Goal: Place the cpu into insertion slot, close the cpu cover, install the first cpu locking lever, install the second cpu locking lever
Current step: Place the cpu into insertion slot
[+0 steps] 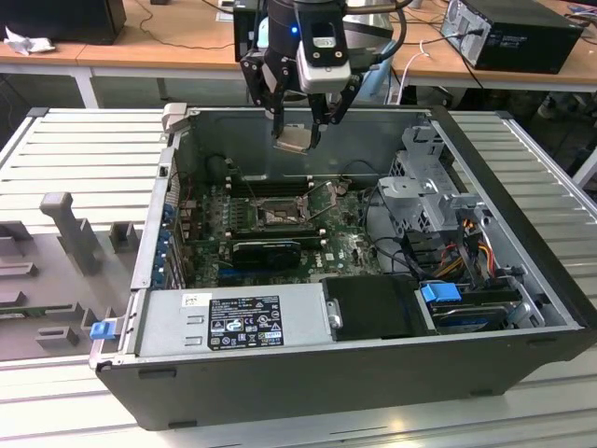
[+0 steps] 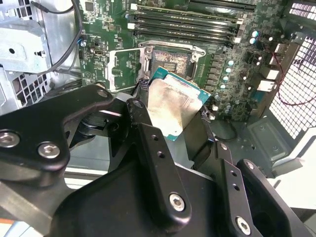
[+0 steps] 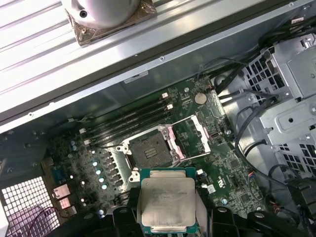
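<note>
The gripper [image 1: 298, 131] hangs above the open computer case [image 1: 326, 373], over the board near the slot. The case lies on a ribbed metal surface [image 1: 84, 149]. The fingers [image 2: 153, 148] are pinching the cpu [image 1: 292, 141] by two opposite edges, so its pale metal face [image 3: 168, 205] is free between them. In the exterior view the chip seems a little tilted, not level.

The insertion slot [image 3: 148, 149] is empty and sits near the middle of the green board [image 1: 345, 247], well below the chip. The cpu cover [image 3: 192, 138] is folded open and lies just beside the slot, so the socket is free to receive the chip. The memory slots [image 3: 128, 121] run just beside the slot, on the side toward the arm's wall.

In my judgement the main danger is a bad fit. If the chip comes down tilted or turned the wrong way, it may sit crooked and harm the fine contacts in the socket. The hold is only on thin edges, so the chip could also slip out. A finger could also knock the open cover.
</note>
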